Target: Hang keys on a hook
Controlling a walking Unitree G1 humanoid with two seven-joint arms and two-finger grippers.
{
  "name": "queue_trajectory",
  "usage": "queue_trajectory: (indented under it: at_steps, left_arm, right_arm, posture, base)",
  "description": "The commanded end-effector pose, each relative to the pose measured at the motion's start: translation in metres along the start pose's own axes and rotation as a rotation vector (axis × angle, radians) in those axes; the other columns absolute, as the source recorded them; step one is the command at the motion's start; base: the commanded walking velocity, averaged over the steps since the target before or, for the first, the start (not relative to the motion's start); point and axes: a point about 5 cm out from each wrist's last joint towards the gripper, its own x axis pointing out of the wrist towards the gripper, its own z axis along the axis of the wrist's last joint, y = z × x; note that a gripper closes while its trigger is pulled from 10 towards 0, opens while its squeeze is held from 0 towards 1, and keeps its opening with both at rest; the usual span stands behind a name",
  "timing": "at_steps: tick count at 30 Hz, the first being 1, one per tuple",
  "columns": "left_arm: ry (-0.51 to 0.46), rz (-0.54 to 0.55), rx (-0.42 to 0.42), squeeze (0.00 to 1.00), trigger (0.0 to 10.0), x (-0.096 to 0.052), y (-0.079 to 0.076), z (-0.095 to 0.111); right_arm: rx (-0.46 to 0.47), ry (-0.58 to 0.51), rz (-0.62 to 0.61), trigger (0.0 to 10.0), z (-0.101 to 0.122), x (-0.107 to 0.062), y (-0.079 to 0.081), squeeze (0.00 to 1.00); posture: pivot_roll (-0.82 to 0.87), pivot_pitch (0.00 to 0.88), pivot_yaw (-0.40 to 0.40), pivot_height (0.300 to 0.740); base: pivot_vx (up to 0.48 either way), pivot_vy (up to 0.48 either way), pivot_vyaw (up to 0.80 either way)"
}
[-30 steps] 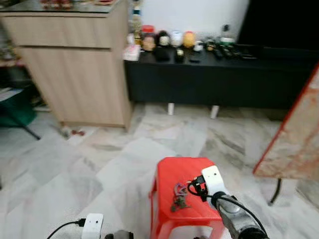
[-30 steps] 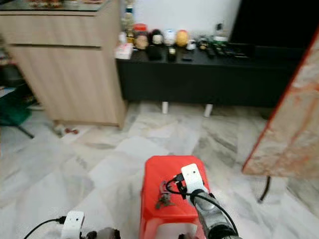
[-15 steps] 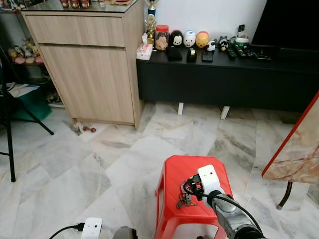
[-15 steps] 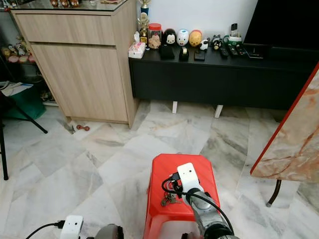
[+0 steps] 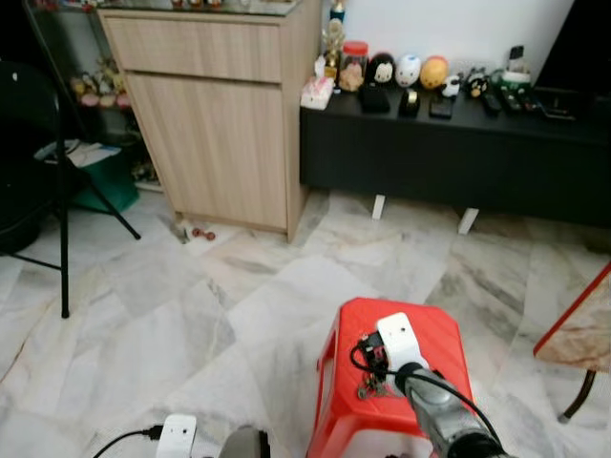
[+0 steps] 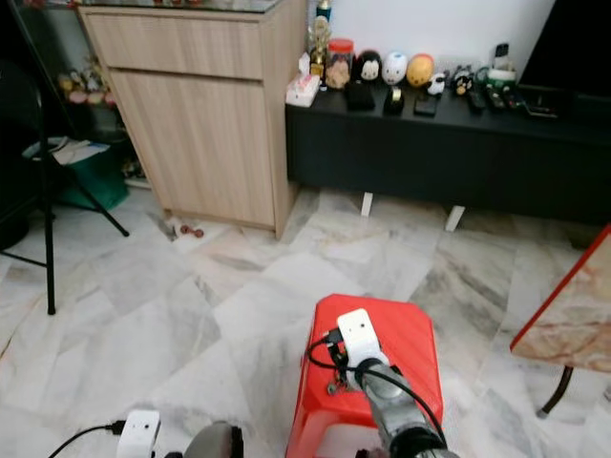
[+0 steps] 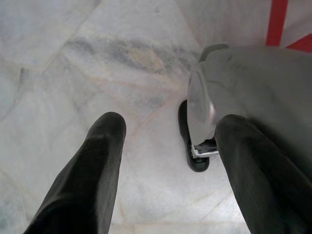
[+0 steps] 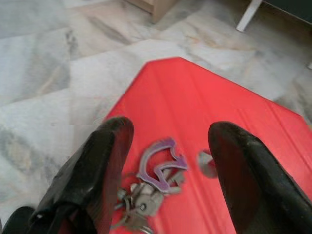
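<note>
A bunch of keys [image 8: 146,195] on a purple ring [image 8: 161,165] lies on top of a red plastic stool [image 5: 444,334]. My right gripper [image 8: 171,127] hovers just above the stool, open, with one black finger on each side of the keys and nothing held. In the eye views the right arm's white wrist camera [image 5: 399,339] sits over the stool, and the keys [image 5: 370,382] show just left of it. My left gripper [image 7: 170,122] hangs low over the marble floor, open and empty, beside my own silver leg [image 7: 234,83].
A light wooden cabinet [image 5: 220,114] stands at the back left. A low black console [image 5: 449,153] with figurines [image 5: 401,72] runs along the back wall. A black folding chair [image 5: 48,162] is at the far left. A red-edged marble tabletop [image 5: 582,329] juts in at the right.
The camera has swung left, so the cabinet and console now sit further right and a chair has come into view. The right gripper stays open over the keys on the stool.
</note>
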Motion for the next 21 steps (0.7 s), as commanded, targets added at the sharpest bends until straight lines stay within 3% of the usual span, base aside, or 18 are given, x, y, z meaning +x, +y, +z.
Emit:
queue_trajectory:
  at_steps: [1, 21]
  left_arm:
    - [-0.006, -0.005, 0.018, 0.00, 10.0, 0.0006, -0.0017, 0.0028]
    - [-0.008, -0.007, 0.029, 0.00, 10.0, 0.0008, -0.0024, 0.0036]
  right_arm:
    - [0.011, 0.008, -0.002, 10.0, -0.0010, 0.0003, 0.0007, 0.00]
    - [0.008, 0.013, -0.041, 10.0, -0.0015, 0.0001, -0.0041, 0.00]
  posture:
    - [0.06, 0.015, -0.057, 0.643]
    - [0.06, 0.032, -0.058, 0.643]
  base:
    - [0.000, 0.000, 0.00]
    - [0.219, 0.000, 0.00]
